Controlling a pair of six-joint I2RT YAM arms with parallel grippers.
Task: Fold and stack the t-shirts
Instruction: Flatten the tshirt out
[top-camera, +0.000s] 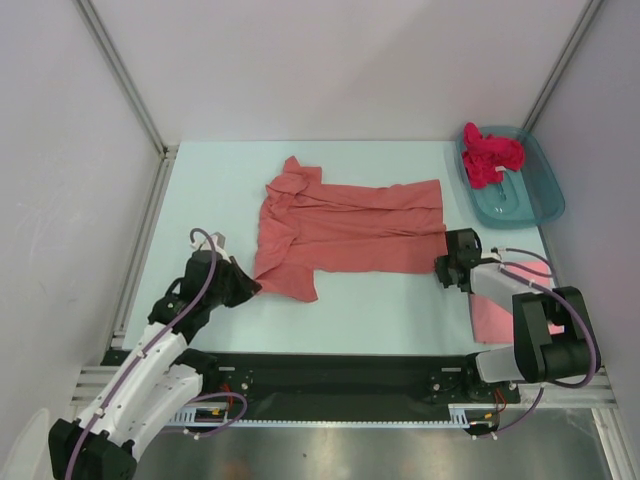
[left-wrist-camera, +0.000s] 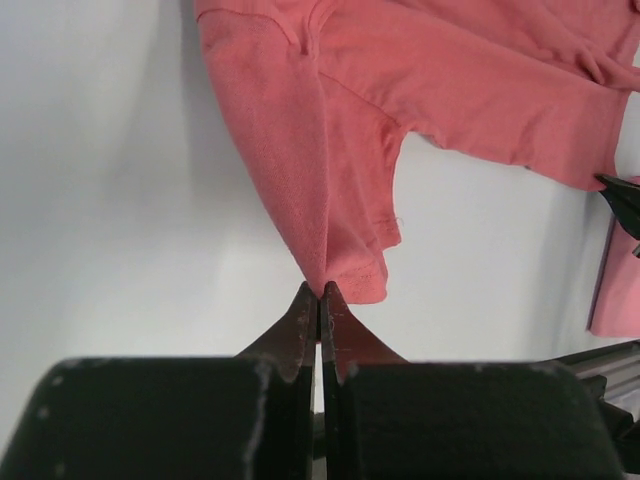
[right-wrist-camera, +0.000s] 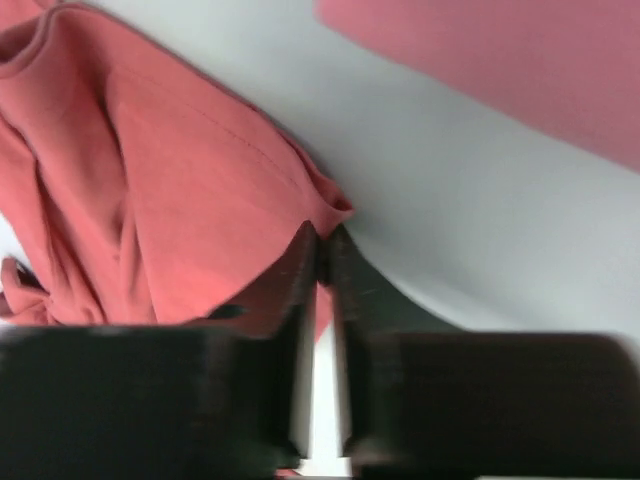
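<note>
One salmon-coral t-shirt (top-camera: 345, 225) lies spread sideways, wrinkled, collar bunched

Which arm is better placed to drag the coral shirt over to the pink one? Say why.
Right, probably. The right arm has its jaws shut on the coral shirt at the corner nearest the pink shirt; the left arm holds the far end.

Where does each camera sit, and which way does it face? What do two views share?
Top external: above, behind the arm bases, looking down on the table; both arms show.
Left wrist: on the left arm, facing along the left gripper, shut on the salmon t-shirt.
Right wrist: likewise on the right arm; right gripper shut on the same shirt.
Shared: all views show that shirt.
</note>
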